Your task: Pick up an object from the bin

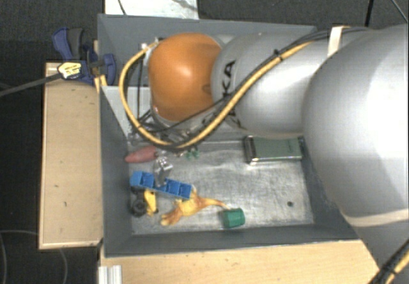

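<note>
You had the gripper [162, 165] low in the bin's [115, 225] 8 o'clock part, beneath the orange wrist cover [182, 75]. You couldn't tell whether its grip was spread or pressed together. A blue block toy [160, 185] lay just at its 6 o'clock, a pink oblong [139, 155] near its 10 o'clock, and a green cap [232, 217] well apart toward 4 o'clock.

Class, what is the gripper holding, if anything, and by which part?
Cannot be told: the gripper hangs just above the blue block at the bin's left.
</note>
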Motion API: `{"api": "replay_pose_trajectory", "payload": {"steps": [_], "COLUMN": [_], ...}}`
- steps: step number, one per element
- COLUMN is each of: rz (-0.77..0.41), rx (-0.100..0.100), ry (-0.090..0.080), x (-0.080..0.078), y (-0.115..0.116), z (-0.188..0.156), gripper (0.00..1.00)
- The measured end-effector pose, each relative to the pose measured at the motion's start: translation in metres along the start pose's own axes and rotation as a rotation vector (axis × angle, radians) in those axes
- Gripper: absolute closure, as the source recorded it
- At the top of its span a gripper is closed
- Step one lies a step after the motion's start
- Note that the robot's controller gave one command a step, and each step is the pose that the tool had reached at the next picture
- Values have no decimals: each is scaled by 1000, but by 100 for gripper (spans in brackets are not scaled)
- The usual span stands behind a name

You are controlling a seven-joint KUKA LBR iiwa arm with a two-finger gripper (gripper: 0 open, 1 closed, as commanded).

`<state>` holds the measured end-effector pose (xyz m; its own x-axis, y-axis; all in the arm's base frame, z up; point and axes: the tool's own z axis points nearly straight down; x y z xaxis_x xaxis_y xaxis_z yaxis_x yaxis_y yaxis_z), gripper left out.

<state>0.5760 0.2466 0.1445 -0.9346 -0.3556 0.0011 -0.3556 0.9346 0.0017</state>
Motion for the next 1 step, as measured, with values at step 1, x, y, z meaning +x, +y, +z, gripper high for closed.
{"api": "replay_pose_trajectory", "payload": {"steps": [1], "rz": [24], "rx": [0], "ry": [-10], "x": [4], "y": [-12], "z": [10], "gripper": [100]}}
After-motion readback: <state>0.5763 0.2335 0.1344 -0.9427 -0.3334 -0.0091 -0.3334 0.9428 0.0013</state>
